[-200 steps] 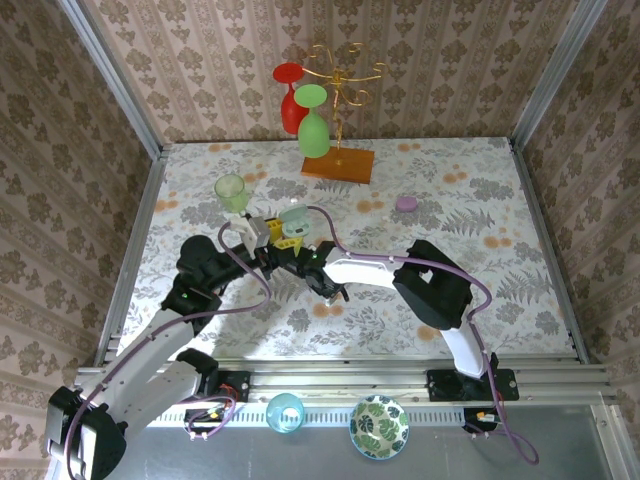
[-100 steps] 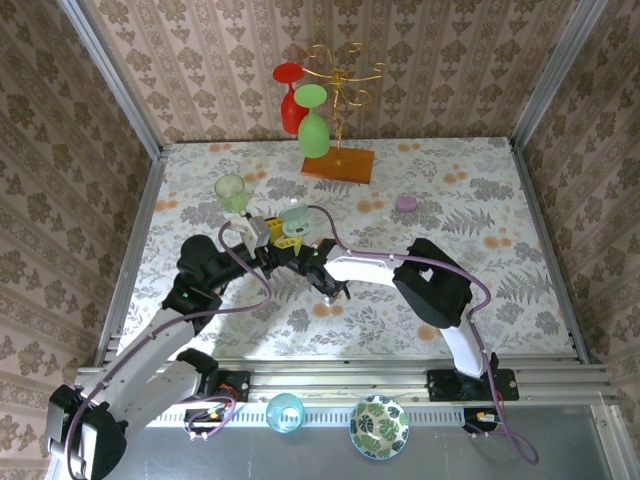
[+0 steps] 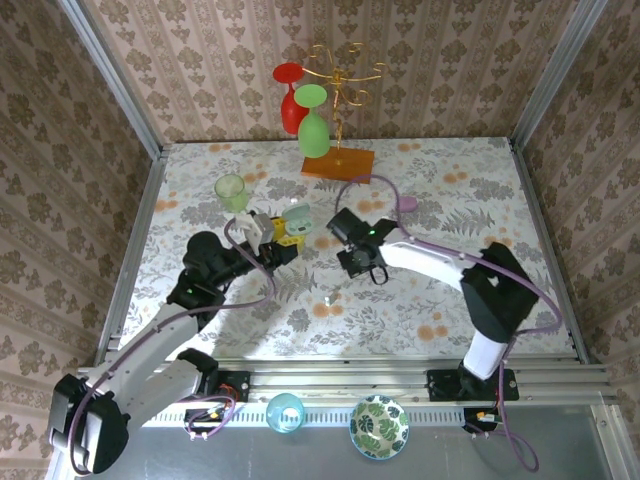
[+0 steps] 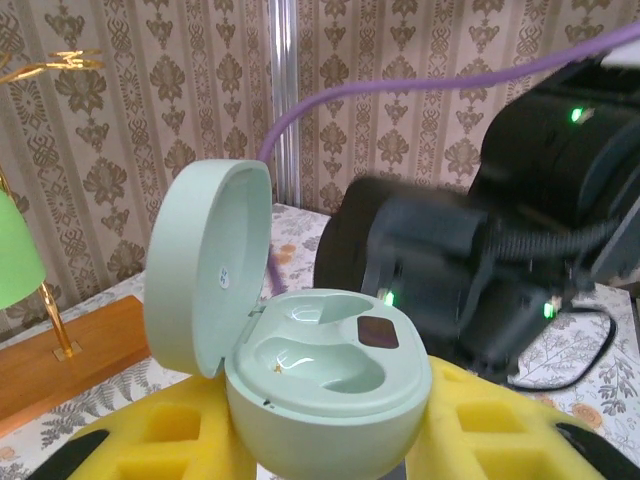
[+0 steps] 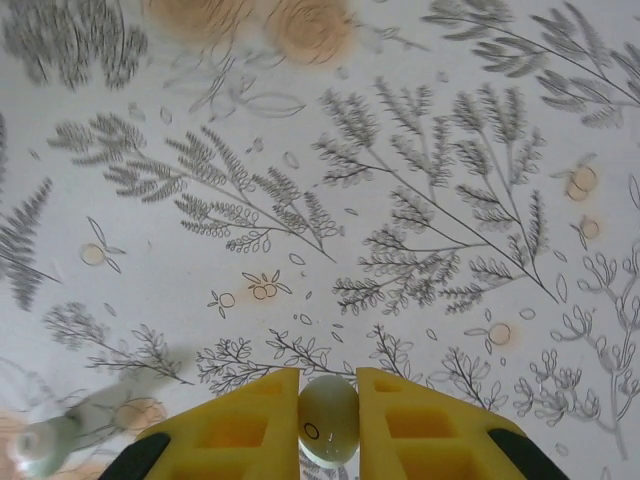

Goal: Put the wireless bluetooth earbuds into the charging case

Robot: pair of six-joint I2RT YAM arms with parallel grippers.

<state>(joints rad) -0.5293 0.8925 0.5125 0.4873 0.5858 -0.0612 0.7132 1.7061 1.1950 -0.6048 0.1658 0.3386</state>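
The left jaws were closed on the mint-green charging case [image 4: 330, 385], its rounded base pinched between their yellow pads [image 4: 170, 440] and lifted clear of the desk [image 3: 450, 200]. The case stood open: its lid [image 4: 205, 265] was hinged back and upright on the left in the left wrist view, and the base's two moulded wells faced upward, with a small dark square patch beside them. From above, the case [image 3: 295, 218] sat over the left-centre of the desk, near a pale green cup [image 3: 231, 190]. The right jaws were nearly closed on one earbud [image 5: 328, 420], a pale egg-shaped bud gripped on both sides by their yellow pads [image 5: 250, 420]. Its long axis ran along the fingers, the rounded end pointing out past the fingertips toward the floral desk surface below, and a small ring mark showed on its lower left. In the top view these jaws hung to the right of the case and apart from it, and the right arm's black body [image 4: 440, 270] loomed just behind the case in the left wrist view. A second earbud [image 3: 327, 298] lay on the desk, nearer the arm bases than both jaws; in the right wrist view it [image 5: 40, 445] was blurred, so its heading could not be told. A lilac oval case [image 3: 406, 203] rested farther back on the right.
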